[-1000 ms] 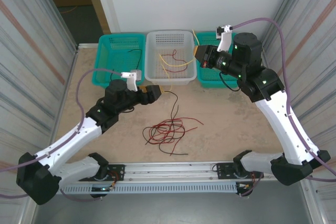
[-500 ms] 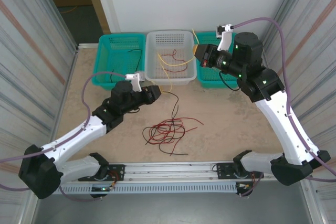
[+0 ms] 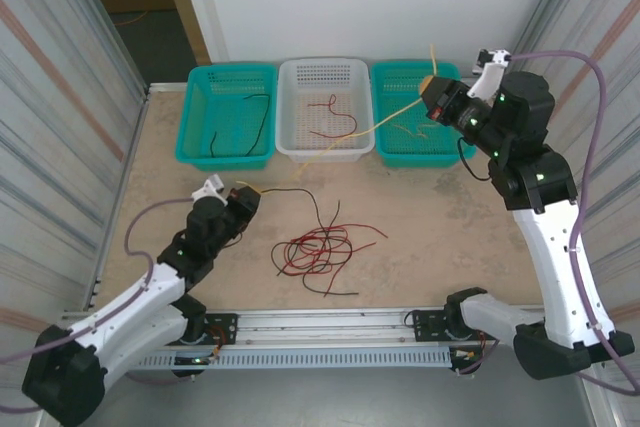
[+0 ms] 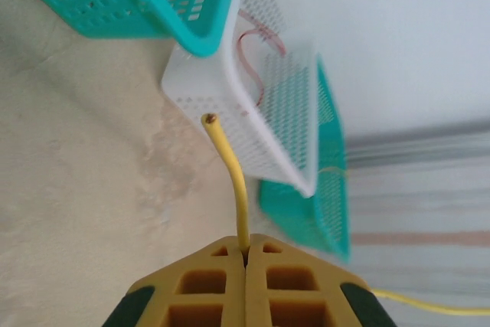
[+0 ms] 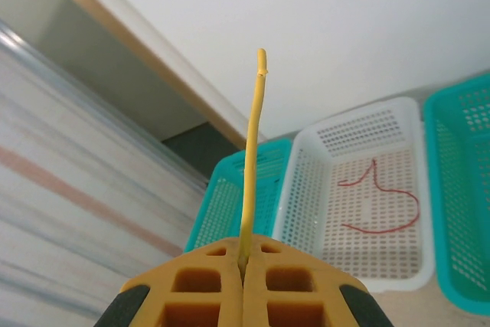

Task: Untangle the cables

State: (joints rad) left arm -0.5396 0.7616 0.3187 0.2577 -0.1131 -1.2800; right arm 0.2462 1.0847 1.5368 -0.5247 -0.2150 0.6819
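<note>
1. Pinching a yellow cable (image 4: 230, 166) in the fully closed left gripper (image 3: 243, 197), low over the table (image 3: 420, 207) on the near left. Showing a short stub poking past the fingertips in the left wrist view.
2. Showing one black cable (image 3: 258, 115) lying in the left green basket (image 3: 195, 137), sorted by the look of it.
3. Leaving the main tangle (image 3: 320, 247) of red and black cables on the table in the middle, between the two arms, with a black cable from it drawn out to the left gripper. Judging this to be the bulk of the remaining work.
4. Showing a red cable (image 3: 332, 107) in the white basket (image 3: 320, 69), with a yellow strand crossing over that basket toward the right.
5. Showing a few pale yellow strands (image 3: 405, 129) in the right green basket (image 3: 400, 159). Not managing to count them.
6. Clamping a yellow cable end in the fully closed right gripper (image 3: 432, 87), raised above the right green basket. Apparently stretching the same yellow cable between both arms, though failing to trace its run near the left gripper clearly.
7. Judging the task as partly done: putting each colour in its own basket by the look of it, pulling one yellow cable free right now, and leaving the red-and-black knot waiting.
</note>
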